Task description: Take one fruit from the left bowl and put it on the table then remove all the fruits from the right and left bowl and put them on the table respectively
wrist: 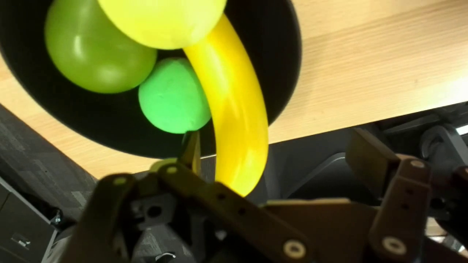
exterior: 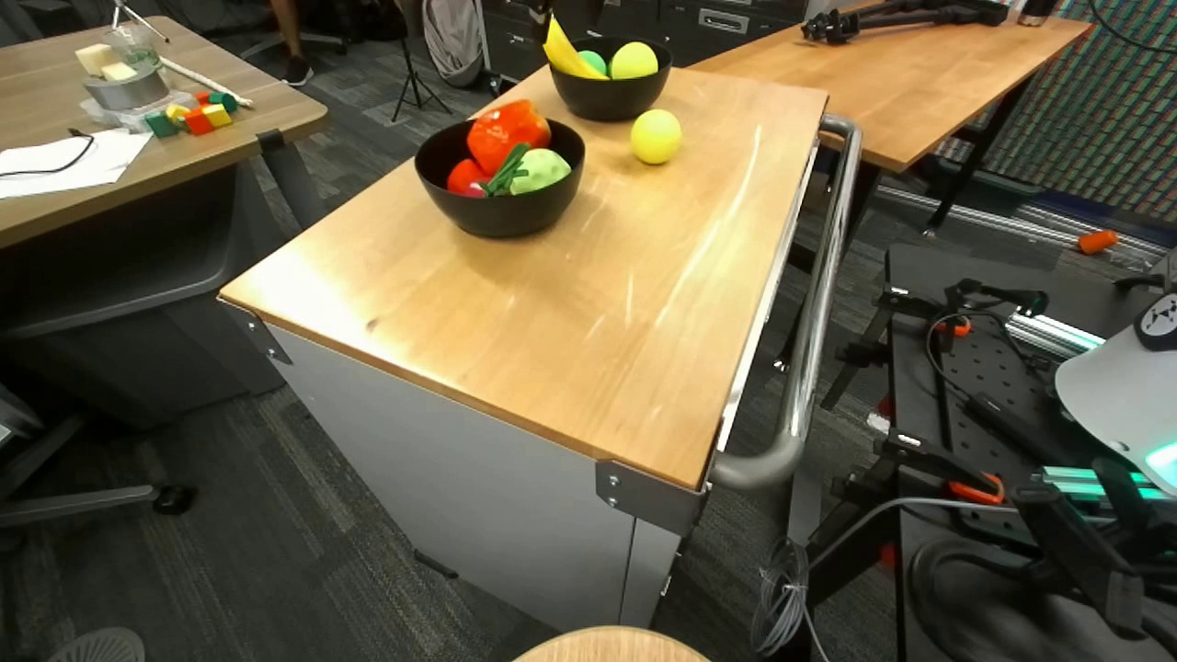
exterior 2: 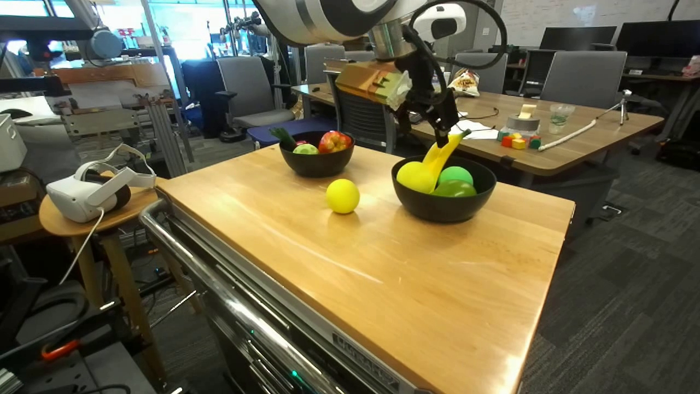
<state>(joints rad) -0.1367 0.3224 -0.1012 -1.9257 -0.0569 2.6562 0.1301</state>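
Banana point(wrist: 239, 109), long axis slanting up from blk bowl point(exterior 2: 445, 209); gripper point(wrist: 279, 149) by upper end, jaws spread, nothing gripped; wrist view: end betw. jaws, nearer left.

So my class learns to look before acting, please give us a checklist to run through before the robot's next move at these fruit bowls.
1. Gripper open: ok.
2. Banana lined up: ok, its free end shows between the jaws in the wrist view, off-centre.
3. Banana touched by the gripper: cannot tell.
4. One fruit set out: ok, a yellow round fruit is on the table.
5. Banana's bowl emptied: not ok; banana, yellow-green round fruit, light green fruit and darker green fruit are inside.
6. Other bowl emptied: not ok; a big red fruit and others are inside.
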